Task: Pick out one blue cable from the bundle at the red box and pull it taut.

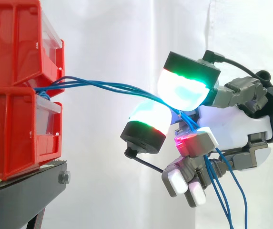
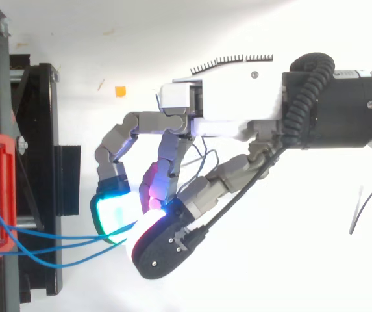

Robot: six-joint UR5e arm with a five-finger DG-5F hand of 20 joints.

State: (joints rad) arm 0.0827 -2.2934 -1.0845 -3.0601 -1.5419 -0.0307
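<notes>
Hand (image 1: 231, 126): mine, in from right; fingers curled, closed round the blue cables (image 1: 107, 86).
Pads (image 1: 186, 88): glowing green/cyan; cables pinched betw. two of them; a lower one glows red.
Cables: several, not one; run from gap betw. the stacked red bins (image 1: 12, 90) across to my hand, gently bowed; loose ends hang below palm.
Bins: on black stand (image 1: 22, 195), well apart from hand.
Backdrop: white curtain (image 1: 126, 38).

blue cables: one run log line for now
hand: shut on blue cables | route: red bins to pads | tension: slightly slack
</notes>
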